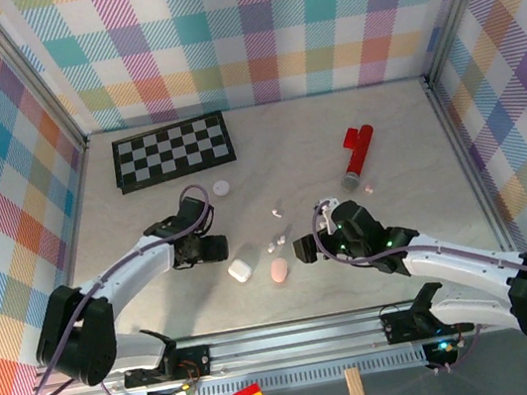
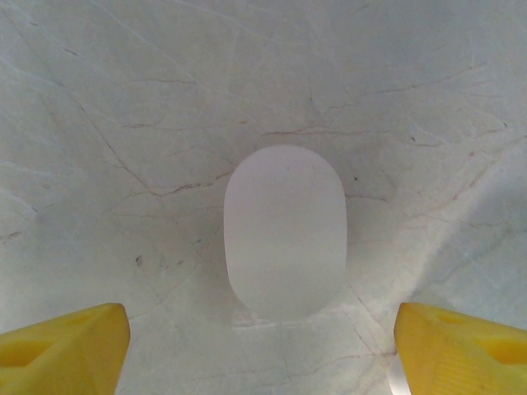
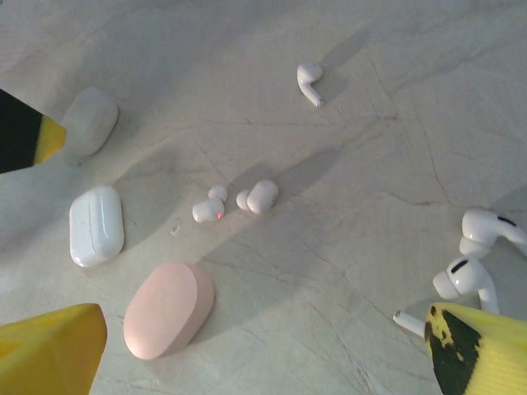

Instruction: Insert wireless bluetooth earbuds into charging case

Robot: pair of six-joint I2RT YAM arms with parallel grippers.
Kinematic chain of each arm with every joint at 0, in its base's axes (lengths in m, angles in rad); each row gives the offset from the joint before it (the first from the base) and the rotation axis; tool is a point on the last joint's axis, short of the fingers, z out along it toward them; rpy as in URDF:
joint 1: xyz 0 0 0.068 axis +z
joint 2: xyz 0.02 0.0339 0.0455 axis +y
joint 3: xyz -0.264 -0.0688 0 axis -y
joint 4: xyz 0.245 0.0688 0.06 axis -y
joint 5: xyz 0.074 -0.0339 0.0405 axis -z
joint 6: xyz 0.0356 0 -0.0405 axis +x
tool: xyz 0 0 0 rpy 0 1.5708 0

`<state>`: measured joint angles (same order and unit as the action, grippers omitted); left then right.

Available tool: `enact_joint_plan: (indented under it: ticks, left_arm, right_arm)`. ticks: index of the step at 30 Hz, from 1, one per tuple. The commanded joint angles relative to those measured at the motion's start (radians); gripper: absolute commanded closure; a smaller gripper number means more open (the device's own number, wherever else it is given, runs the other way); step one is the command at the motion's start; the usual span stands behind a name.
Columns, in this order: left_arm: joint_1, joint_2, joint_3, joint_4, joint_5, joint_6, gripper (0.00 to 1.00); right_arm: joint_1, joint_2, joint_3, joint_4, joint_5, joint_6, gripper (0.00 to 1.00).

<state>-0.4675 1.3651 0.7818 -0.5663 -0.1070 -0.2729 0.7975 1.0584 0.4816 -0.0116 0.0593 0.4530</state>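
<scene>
Currently the case-securing step appears to be in hand, with no bud seated yet. The left gripper (image 2: 262, 333) is holding its jaws wide, touching nothing; a white pebble case (image 2: 284, 233) is lying just ahead, centred between them. The right gripper (image 3: 263, 329) is also gaping wide, holding nothing. The earbuds (image 3: 207, 210) are lying loose on the table (image 3: 370, 164) ahead of its jaws, beside a pink case (image 3: 169, 310). The next move is calling for a level descent and a square closure across the case.
</scene>
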Motion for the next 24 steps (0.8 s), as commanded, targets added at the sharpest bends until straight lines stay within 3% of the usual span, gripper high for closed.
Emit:
enact_joint_plan:
  ticks: [1, 11, 14, 20, 24]
  left_arm:
    - [0.014, 0.051, 0.046, 0.016, 0.041, -0.004, 0.19]
    - [0.014, 0.168, 0.108, -0.021, 0.053, 0.008, 0.4]
    - [0.014, 0.192, 0.116, -0.026, 0.068, 0.011, 0.42]
    - [0.012, 0.216, 0.126, -0.04, 0.077, 0.015, 0.49]
    - [0.011, 0.211, 0.133, -0.05, 0.065, 0.021, 0.55]
  right_arm:
    - [0.009, 0.013, 0.039, 0.021, 0.02, -0.008, 0.01]
    - [0.01, 0.0, 0.037, 0.033, 0.118, 0.005, 0.01]
    - [0.011, -0.014, 0.048, 0.002, 0.155, 0.026, 0.01]
    - [0.009, -0.08, 0.129, -0.164, 0.282, -0.009, 0.01]
    - [0.0, -0.089, 0.203, -0.283, 0.275, -0.04, 0.01]
